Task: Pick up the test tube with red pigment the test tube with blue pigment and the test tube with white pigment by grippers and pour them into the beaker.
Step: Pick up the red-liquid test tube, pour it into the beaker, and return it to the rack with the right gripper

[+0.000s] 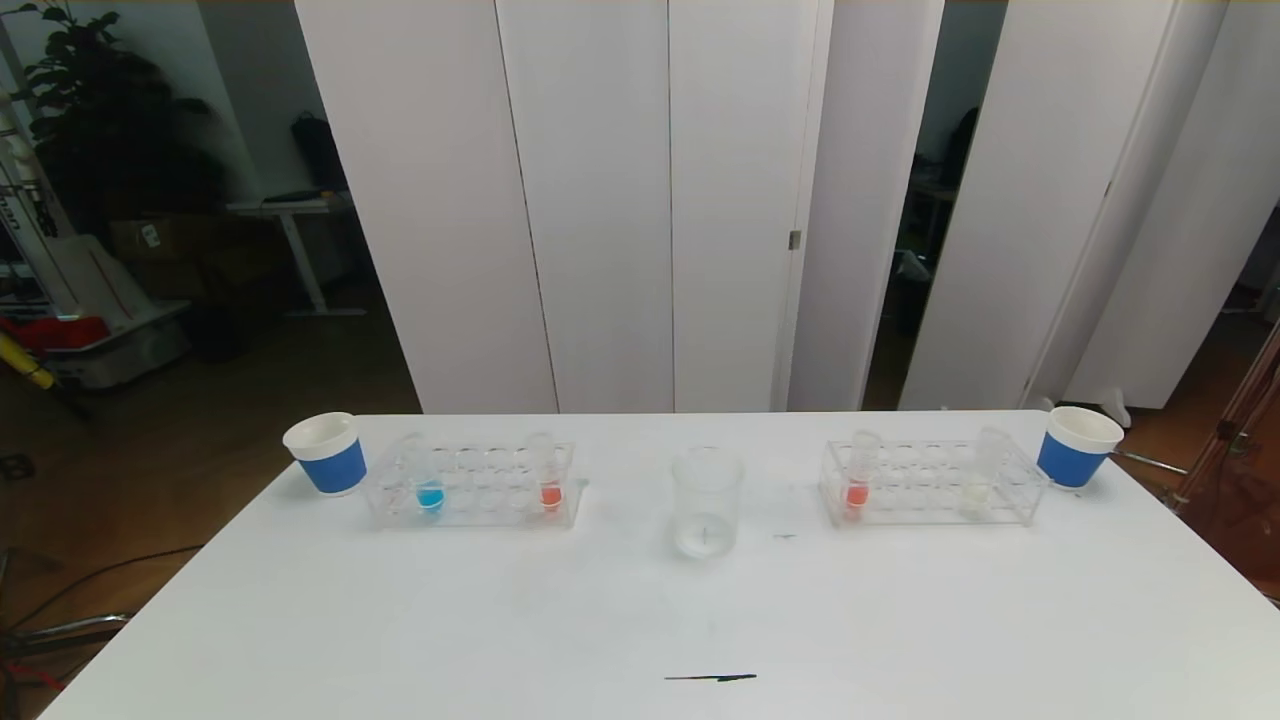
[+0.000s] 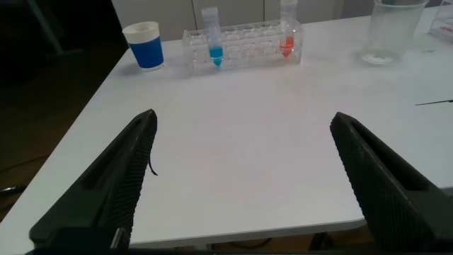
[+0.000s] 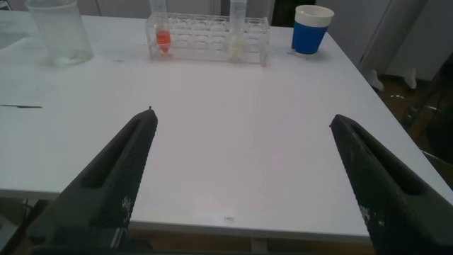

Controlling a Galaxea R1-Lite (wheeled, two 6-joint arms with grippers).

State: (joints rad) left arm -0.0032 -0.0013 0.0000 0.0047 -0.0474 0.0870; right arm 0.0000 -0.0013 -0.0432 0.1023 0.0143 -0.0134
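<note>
Paper cups (image 1: 325, 453) beside racks (image 1: 470, 487)

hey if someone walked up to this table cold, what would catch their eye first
Probably the colours: the test tube with blue pigment in the left rack, and red tubes on each rack's inner end, flanking the beaker at the centre. Next, the blue-banded paper cups at the far corners. The left gripper and right gripper wait open near the table's front edge.
</note>
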